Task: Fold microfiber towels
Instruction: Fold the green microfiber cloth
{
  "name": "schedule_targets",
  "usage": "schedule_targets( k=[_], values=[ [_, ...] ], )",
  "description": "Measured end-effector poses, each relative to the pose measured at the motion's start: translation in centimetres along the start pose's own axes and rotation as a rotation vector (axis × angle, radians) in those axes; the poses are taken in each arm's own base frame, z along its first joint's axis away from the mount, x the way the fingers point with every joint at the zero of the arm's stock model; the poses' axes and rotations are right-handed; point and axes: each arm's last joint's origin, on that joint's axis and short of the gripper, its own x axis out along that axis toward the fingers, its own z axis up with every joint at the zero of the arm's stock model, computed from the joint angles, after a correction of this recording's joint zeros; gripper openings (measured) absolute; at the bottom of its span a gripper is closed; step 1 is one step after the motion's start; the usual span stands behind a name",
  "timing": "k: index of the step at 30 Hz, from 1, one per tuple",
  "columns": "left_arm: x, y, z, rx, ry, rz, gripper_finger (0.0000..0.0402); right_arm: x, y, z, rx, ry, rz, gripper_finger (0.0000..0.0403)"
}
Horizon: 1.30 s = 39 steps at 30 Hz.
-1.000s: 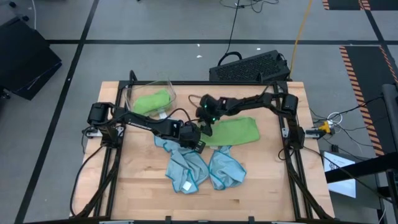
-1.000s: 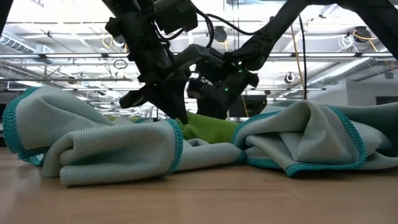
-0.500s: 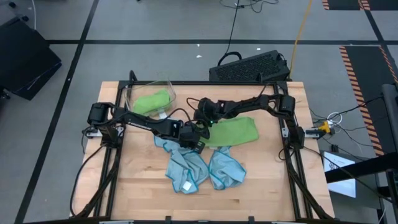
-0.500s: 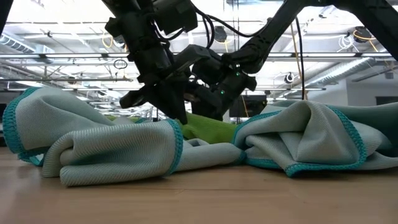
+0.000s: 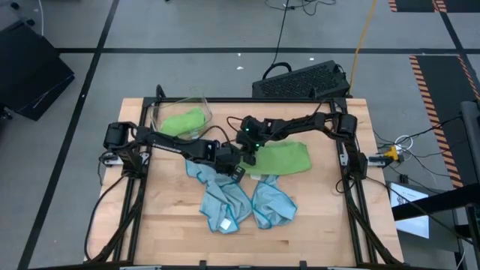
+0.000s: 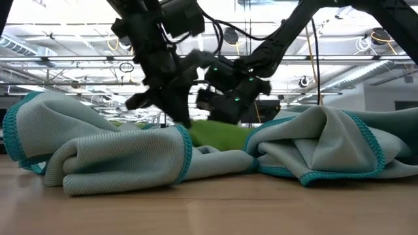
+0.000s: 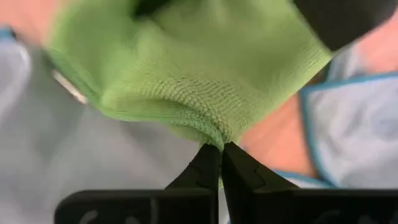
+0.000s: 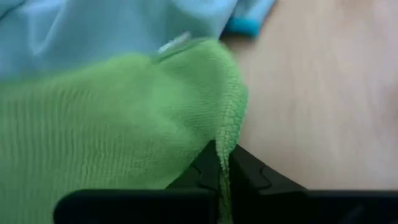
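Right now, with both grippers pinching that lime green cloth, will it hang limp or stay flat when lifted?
The lime green microfiber cloth will probably droop: its edge bunches between the left gripper and buckles at the right gripper. It looks light, and its nubby weave likely resists slipping.

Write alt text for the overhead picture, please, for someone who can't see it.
Two dark robot arms meet mid-table, the left gripper and right gripper each pinching the green towel. Crumpled blue towels lie nearer; a clear bin holds another green cloth.

Green towel is nubby knit cloth; table is smooth matt wood
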Motion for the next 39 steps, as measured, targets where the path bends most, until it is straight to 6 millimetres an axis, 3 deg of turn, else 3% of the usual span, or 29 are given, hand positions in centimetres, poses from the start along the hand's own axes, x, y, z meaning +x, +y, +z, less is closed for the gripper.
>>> schedule_targets(
  k=[7, 15, 21, 28, 31, 34, 36, 39],
  values=[
    [-3.2, 1.4, 2.1, 0.093, -0.1, 0.033, 0.0014, -5.4, -0.8, 0.4, 0.094, 0.034, -0.033, 0.0003],
    [-5.0, 2.1, 5.4, 0.252, -0.241, -0.073, 0.0015, -13.2, 1.3, 1.0, 0.24, -0.008, -0.056, 0.0001],
    [-6.8, 0.3, 7.4, 0.416, -0.304, -0.344, 0.0006, -19.4, 5.6, 0.9, 0.29, -0.09, 0.002, 0.0001],
    [-10.7, -3.3, 8.0, 0.559, -0.169, -0.785, 0.0015, -24.9, 13.4, -0.3, 0.475, -0.158, 0.232, 0.0001],
    [-13.0, -5.1, 8.1, 0.646, -0.171, -0.896, 0.0007, -26.7, 17.1, -0.6, 0.548, -0.202, 0.327, 0.0],
    [-15.4, -6.3, 8.9, 0.74, -0.298, -0.886, 0.0008, -27.3, 19.5, -0.8, 0.638, -0.261, 0.337, 0.0],
    [-16.2, -6.4, 9.5, 0.776, -0.398, -0.812, 0.0012, -27.1, 19.9, -0.9, 0.69, -0.304, 0.266, 0.0],
    [-15.5, -5.2, 10.2, 0.783, -0.438, -0.647, 0.001, -26.0, 19.4, -0.7, 0.716, -0.313, 0.163, 0.0]
  ],
)
